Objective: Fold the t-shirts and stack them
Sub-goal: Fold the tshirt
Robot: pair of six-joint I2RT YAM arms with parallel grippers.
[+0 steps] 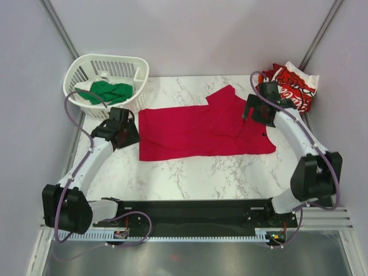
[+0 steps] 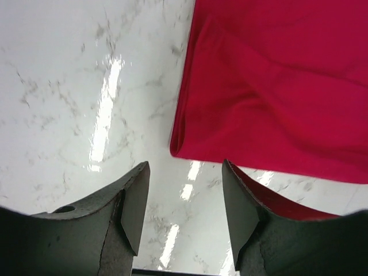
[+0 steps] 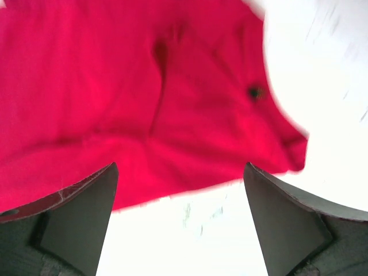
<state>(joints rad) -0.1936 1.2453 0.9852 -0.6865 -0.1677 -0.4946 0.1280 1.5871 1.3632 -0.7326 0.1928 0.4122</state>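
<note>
A plain crimson-red t-shirt [image 1: 201, 131] lies folded lengthwise across the middle of the marble table [image 1: 190, 175], one sleeve pointing to the far side. My left gripper [image 1: 122, 131] hovers just off its left edge, open and empty; the left wrist view has the shirt's folded corner [image 2: 190, 141] beyond the fingertips [image 2: 138, 190]. My right gripper [image 1: 255, 109] hangs over the shirt's right end, open wide with nothing in it; in its wrist view the red cloth [image 3: 144, 98] fills the upper part. A red-and-white t-shirt [image 1: 294, 85] sits folded at the far right. A green t-shirt [image 1: 109, 92] lies in the basket.
The white slatted basket [image 1: 106, 66] stands at the far left corner of the table. Grey walls close in the back and sides. Bare marble runs between the shirt and the arms' base rail [image 1: 195, 213].
</note>
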